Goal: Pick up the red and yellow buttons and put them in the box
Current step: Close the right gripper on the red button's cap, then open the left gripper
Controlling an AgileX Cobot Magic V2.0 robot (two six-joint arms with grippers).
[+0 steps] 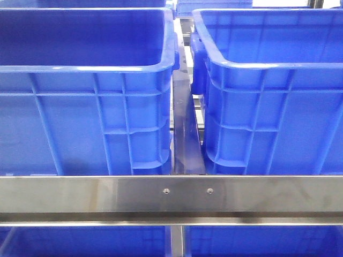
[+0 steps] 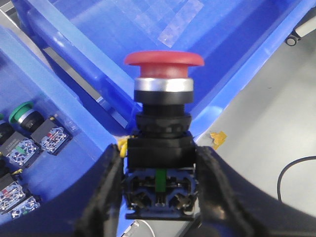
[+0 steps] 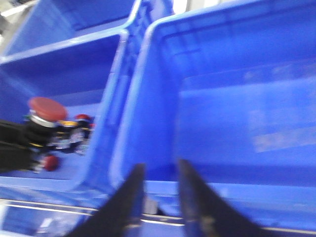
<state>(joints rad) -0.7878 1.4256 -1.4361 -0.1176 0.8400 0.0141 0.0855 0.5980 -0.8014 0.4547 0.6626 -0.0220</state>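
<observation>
Red button (image 2: 163, 59) between left tool (image 2: 159, 197) fingers

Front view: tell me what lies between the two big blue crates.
A narrow gap with a dark metal bar running back between the left crate and the right crate; nothing else there.

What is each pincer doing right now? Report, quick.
Left pincer: closed on the red button, gripping its black body.
Right pincer: holds nothing; fingers close together, open or shut cannot be told.
</observation>
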